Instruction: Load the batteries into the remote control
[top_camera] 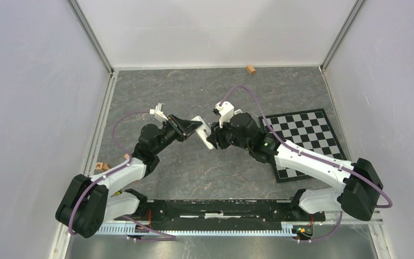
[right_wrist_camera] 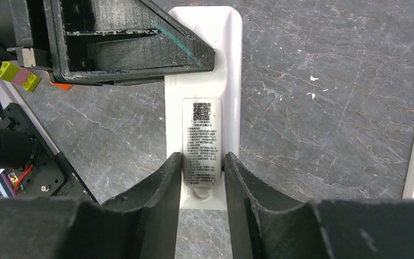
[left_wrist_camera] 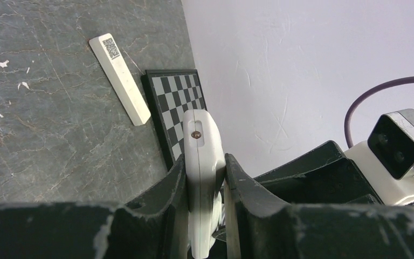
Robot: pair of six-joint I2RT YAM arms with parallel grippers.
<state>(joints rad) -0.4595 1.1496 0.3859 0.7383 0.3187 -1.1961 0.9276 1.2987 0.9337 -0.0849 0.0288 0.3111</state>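
Grey marbled tabletop [top_camera: 194,167], boxed in by plain white walls [top_camera: 32,108], is serving as the stage where two robot arms are meeting nose to nose at mid-table. The left gripper [left_wrist_camera: 205,164] is clamping a rounded white remote [right_wrist_camera: 223,59] across its thickness and holding it clear of the surface, edge-on to its own wrist camera. The right gripper [right_wrist_camera: 203,167] is facing that remote's back, its fingers standing narrowly apart on either side of a printed label [right_wrist_camera: 202,137] with a QR code; whether they are pinching the panel or merely resting against it cannot be told. The remote control [left_wrist_camera: 119,78], a long, slim white slab, is lying flat on the table with a small QR sticker [left_wrist_camera: 111,47] near its far end; it is sitting just beside the edge of a black-and-white checkerboard [left_wrist_camera: 175,102], apart from both grippers. From above it is hidden under the right arm. The right wrist's camera housing [left_wrist_camera: 399,143] is showing at the side of the left wrist view. One small wooden block [top_camera: 251,69] is sitting against the back wall, and another [top_camera: 101,166] is lying by the left wall. Some coloured toy bricks [right_wrist_camera: 16,75] are peeking out beneath the left arm in the right wrist view.
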